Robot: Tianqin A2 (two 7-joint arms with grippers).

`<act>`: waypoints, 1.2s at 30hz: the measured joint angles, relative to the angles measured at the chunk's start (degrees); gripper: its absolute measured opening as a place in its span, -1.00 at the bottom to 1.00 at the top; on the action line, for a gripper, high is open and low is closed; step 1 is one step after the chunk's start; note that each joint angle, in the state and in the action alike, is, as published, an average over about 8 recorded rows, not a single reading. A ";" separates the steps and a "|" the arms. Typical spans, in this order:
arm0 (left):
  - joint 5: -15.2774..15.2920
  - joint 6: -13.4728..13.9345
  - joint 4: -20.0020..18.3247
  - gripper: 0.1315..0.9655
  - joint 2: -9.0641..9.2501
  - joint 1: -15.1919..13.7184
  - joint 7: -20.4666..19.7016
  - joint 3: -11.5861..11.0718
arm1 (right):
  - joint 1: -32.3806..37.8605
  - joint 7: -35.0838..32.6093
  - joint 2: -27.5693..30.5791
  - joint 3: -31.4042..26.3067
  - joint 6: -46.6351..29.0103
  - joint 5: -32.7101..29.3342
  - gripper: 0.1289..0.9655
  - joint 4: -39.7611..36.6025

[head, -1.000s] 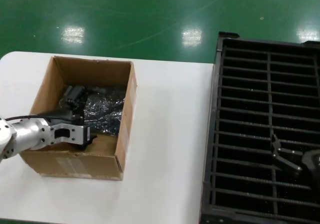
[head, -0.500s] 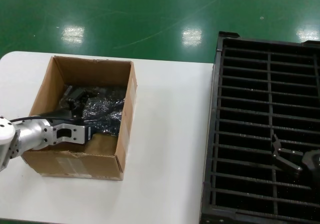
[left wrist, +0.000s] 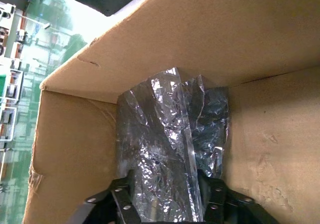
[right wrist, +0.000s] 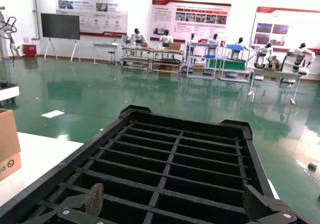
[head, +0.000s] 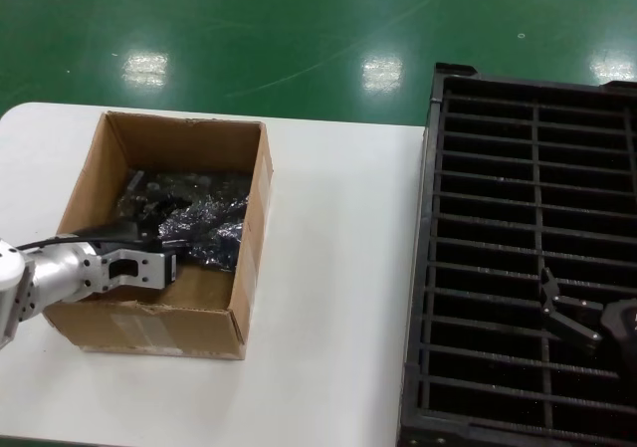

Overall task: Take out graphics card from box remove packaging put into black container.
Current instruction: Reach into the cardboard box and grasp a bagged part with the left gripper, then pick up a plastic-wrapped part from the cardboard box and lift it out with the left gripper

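The brown cardboard box (head: 164, 233) sits on the white table (head: 328, 268), at about 9 o'clock from the middle of the head view. Its walls are plain and rough, with a small dent in one edge. Inside lies the packaging (head: 194, 226) — a crinkly, shiny grey bag, all wrinkles and bright specks. In the left wrist view the bag (left wrist: 167, 149) stands up like a folded sheet against the far wall of the box. Something flat seems to be inside it, but I cannot see a graphics card through the plastic.

The left gripper (head: 167, 265) reaches in over the left wall of the box. Its silver arm comes in low from 8 o'clock, slanting down. Its black fingers (left wrist: 122, 199) sit on both sides of the bag's near end and are closing on it.

The black container (head: 532, 258) fills the 3 o'clock side — a big plastic crate cut by thin ribs into long narrow slots. The right gripper (head: 569, 313) hangs over its near slots at 4 o'clock, fingers spread wide apart, holding nothing.
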 joint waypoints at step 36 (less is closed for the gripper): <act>-0.94 -3.16 -13.39 -0.98 -4.72 6.21 -4.32 -2.98 | 0.00 0.00 0.00 0.00 0.00 0.00 1.00 0.00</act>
